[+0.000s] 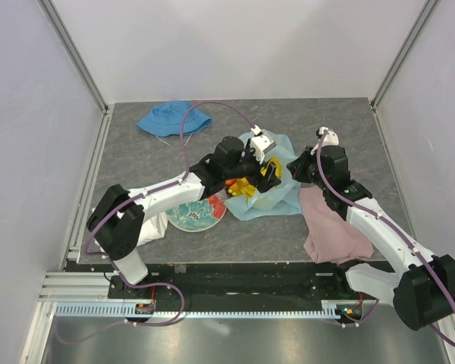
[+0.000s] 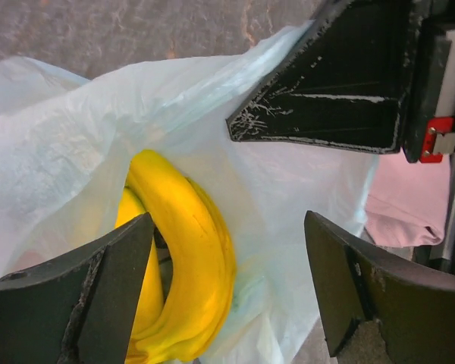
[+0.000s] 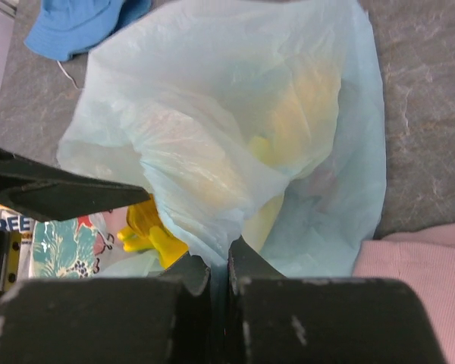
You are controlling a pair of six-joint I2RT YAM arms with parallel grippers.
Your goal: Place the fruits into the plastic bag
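Observation:
The light-blue plastic bag [image 1: 277, 199] lies bunched at the table's middle, with its mouth held up. Yellow bananas [image 2: 186, 258] rest inside the mouth, and their stem end shows in the right wrist view [image 3: 148, 227]. My left gripper [image 2: 227, 303] hangs open at the bag's mouth. The bananas lie against its left finger and a wide gap reaches to the right one. My right gripper [image 3: 227, 262] is shut on a fold of the plastic bag [image 3: 235, 98] at its right rim. From above, both grippers [image 1: 267, 173] [image 1: 296, 168] meet over the bag.
A floral plate [image 1: 197, 212] sits left of the bag under the left arm. A pink cloth [image 1: 330, 224] lies to the right beneath the right arm. A blue hat [image 1: 173, 117] is at the back left. White walls enclose the table.

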